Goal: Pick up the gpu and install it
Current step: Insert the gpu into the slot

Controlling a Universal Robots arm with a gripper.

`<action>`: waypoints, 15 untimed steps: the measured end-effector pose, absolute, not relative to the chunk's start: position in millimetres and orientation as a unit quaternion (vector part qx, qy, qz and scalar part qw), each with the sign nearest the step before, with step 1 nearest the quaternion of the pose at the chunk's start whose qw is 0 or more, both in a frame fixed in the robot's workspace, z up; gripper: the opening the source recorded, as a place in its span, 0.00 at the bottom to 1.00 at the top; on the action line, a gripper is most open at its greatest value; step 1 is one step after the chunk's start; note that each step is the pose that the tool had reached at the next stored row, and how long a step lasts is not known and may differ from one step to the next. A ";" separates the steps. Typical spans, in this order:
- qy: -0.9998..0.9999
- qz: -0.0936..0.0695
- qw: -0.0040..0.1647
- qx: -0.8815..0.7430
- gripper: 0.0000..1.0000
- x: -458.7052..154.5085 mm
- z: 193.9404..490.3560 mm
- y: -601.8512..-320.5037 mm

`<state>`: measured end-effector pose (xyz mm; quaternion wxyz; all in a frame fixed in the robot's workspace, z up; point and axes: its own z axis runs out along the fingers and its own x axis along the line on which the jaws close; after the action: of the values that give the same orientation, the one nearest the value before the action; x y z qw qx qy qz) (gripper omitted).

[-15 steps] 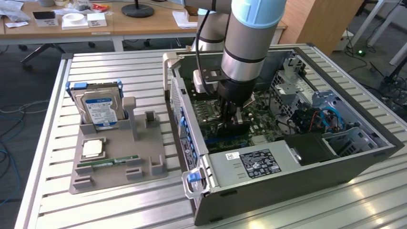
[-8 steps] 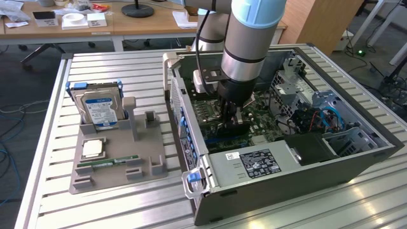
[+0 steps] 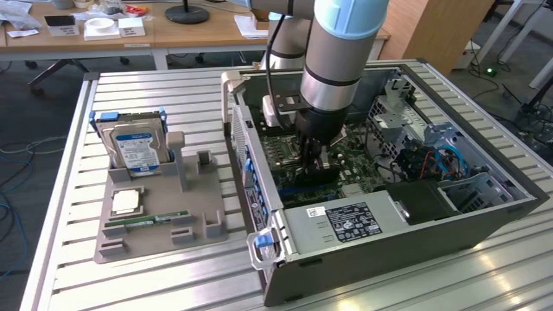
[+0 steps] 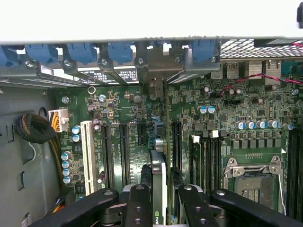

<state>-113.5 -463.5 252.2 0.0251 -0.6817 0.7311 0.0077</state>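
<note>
On the desk (image 3: 173,272), the grey holder tray (image 3: 160,220) lies just beside the open computer case (image 3: 449,227), on the exterior view's left. Inside the case, the end effector (image 4: 161,196) pinches the gpu (image 4: 159,184) edge-on, upright above the motherboard (image 4: 213,137), between its black expansion slots.

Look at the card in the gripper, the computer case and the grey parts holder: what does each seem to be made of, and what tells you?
gpu: edge-on, dark board with a silvery shroud, probably circuit laminate plus metal or plastic.
Computer case: dark painted sheet metal, judging by thin folded walls and perforated panels.
Parts holder: matte grey, moulded-looking blocks, likely plastic, possibly printed.
</note>
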 end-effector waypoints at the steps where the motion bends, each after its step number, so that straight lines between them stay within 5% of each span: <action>1: 0.731 0.008 0.025 -0.682 0.27 -113.5 252.2 -463.5; 15: 0.731 0.008 0.025 -0.682 0.27 -115.1 251.7 -463.5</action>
<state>-115.1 -463.5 251.7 0.0253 -0.6817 0.7311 0.0075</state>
